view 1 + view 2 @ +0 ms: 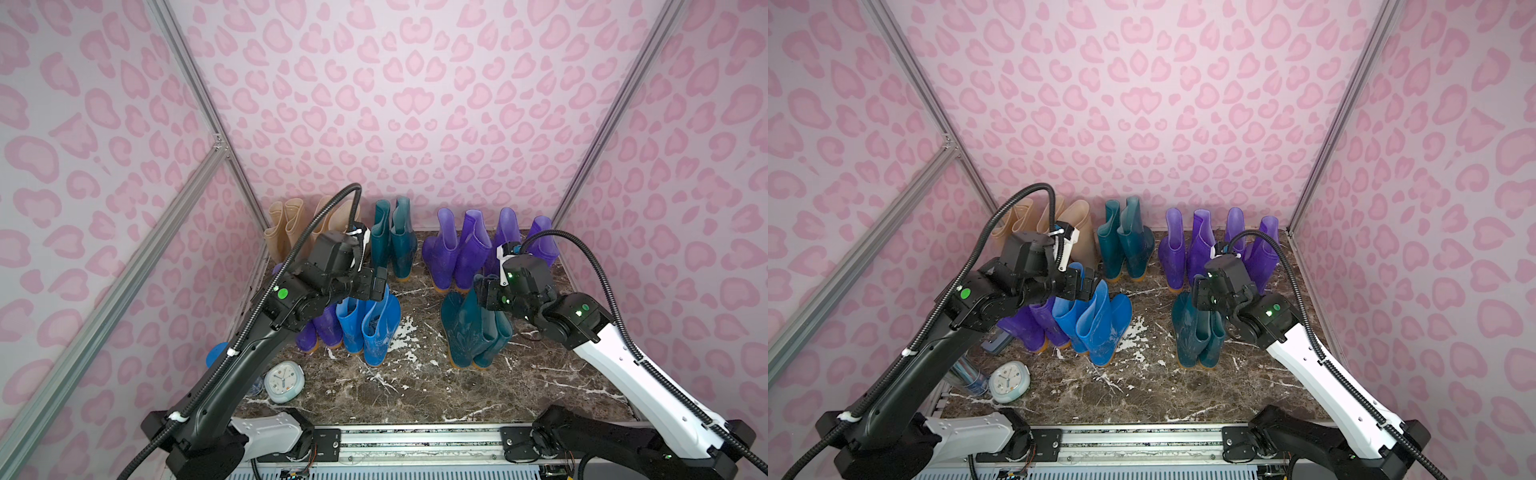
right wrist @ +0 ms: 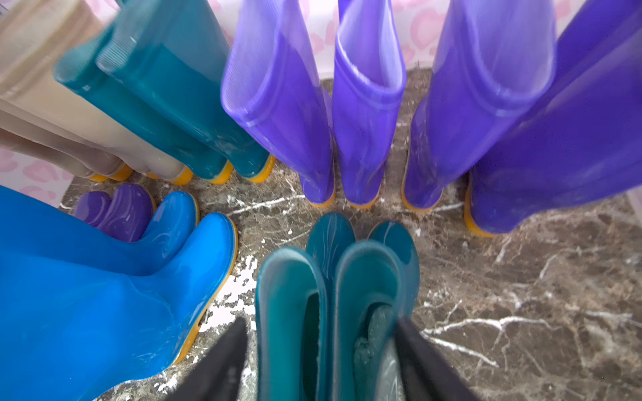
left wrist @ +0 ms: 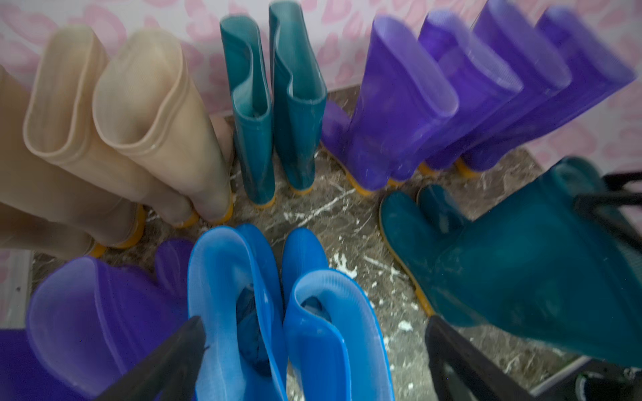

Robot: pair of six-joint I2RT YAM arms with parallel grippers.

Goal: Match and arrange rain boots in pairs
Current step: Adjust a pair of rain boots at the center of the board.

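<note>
Standing on dark marble tabletop (image 1: 519, 386): rain boots (image 1: 380, 328); pink spotted walls (image 1: 415, 104).

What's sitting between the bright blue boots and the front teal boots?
Nothing: only bare marble tabletop separates the bright blue boots from the front teal boots, in both top views.

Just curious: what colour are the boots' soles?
Yellow-orange; the soles show best in the right wrist view.

beige boots (image 1: 286, 224): partly behind left arm (image 1: 224, 382) | cylinder (image 1: 969, 378): mostly hidden
</note>
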